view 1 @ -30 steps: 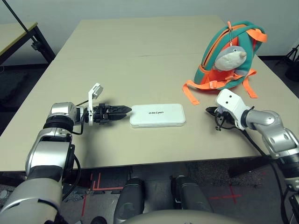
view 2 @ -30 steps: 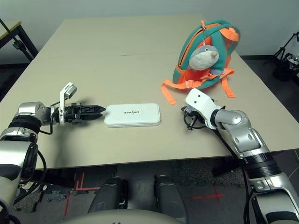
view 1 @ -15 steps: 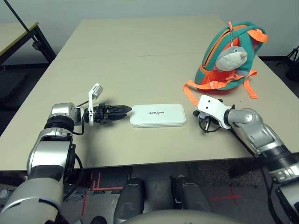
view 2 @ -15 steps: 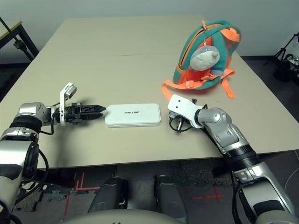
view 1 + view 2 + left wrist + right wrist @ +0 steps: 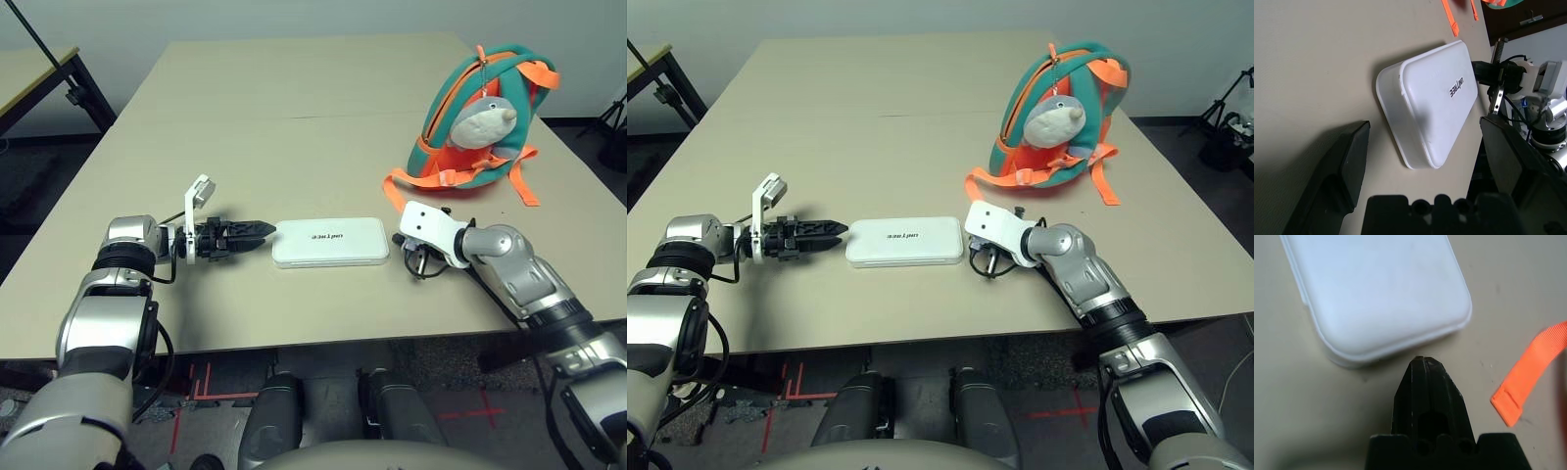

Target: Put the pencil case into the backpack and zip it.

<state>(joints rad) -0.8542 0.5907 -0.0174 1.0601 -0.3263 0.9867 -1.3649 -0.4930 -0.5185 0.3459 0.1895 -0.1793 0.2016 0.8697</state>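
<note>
- Case point(image 5: 330, 242) lies flat on table point(image 5: 294, 127), lettering up, between the two grippers; not lifted.
- Backpack point(image 5: 480, 108) stands upright at far right of table, well apart from case, plush charm point(image 5: 482, 121) hanging on its front. One orange strap point(image 5: 397, 201) trails toward right gripper.
- Change: right gripper point(image 5: 1425, 369) has swung in from near the strap to just short of case's right end. Fingers pressed together, nothing held.
- Left gripper point(image 5: 257, 231) unchanged: tips just beside case's left end, fingers spread wide, empty.
- Reading: both arms now bracket the case. Likely a two-sided push or pick-up is being set up; packing and zipping not started.
</note>
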